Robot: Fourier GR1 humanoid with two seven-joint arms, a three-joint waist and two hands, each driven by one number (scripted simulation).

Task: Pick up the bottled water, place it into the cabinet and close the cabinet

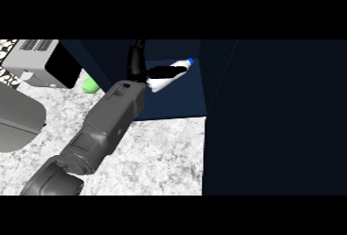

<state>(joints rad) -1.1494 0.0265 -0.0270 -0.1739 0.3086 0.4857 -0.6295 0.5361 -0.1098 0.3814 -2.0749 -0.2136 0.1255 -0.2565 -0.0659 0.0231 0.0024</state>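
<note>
One robot hand (163,72) open over one bottled water (180,64), one cabinet (176,102)

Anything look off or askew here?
The bottled water lies tilted inside the open cabinet, blue cap pointing up and right rather than standing upright. The left hand has its black fingers open above it. Nothing looks spilled or damaged.

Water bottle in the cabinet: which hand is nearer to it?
Left. The left hand is at the water bottle, fingers open over it inside the open cabinet; the right hand shows nowhere.
</note>
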